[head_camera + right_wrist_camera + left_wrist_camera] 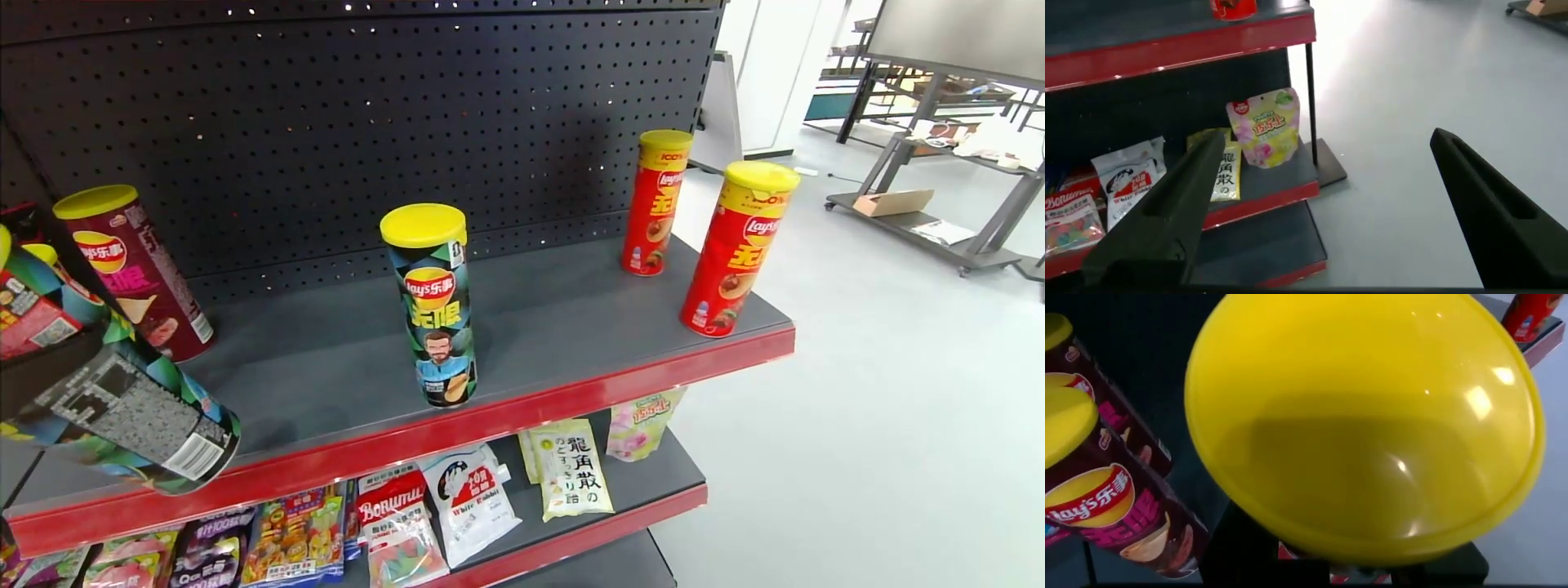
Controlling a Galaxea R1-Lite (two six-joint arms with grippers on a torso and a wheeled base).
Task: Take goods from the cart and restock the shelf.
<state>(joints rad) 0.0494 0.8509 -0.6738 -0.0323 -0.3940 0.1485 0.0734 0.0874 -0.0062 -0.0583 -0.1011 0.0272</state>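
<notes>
Hanging tilted at the lower left of the head view, a dark green-and-blue chip can (pixel 139 416) is clamped in the left gripper (pixel 51 366), whose black fingers close across its body. Its barcode end points toward the lower middle of the frame and overlaps the red front lip (pixel 490 420) of the shelf (pixel 326 359); whether it touches the board cannot be told. In the left wrist view its yellow lid (pixel 1364 425) looms close, with two maroon cans (pixel 1110 498) beside it.

On the grey shelf board a maroon chip can (pixel 135 269) stands at the left against the black pegboard (pixel 367 122). A matching green-and-blue can (pixel 433 306) stands upright at centre near the front lip. At the right, one red can (pixel 655 202) stands at the back and another red can (pixel 739 249) at the front corner.

The right gripper (pixel 1324 137) is spread wide with nothing between its fingers, low beside the tier below, where a white pouch (pixel 1127 175) and a pink-and-green pouch (pixel 1264 126) lie.
</notes>
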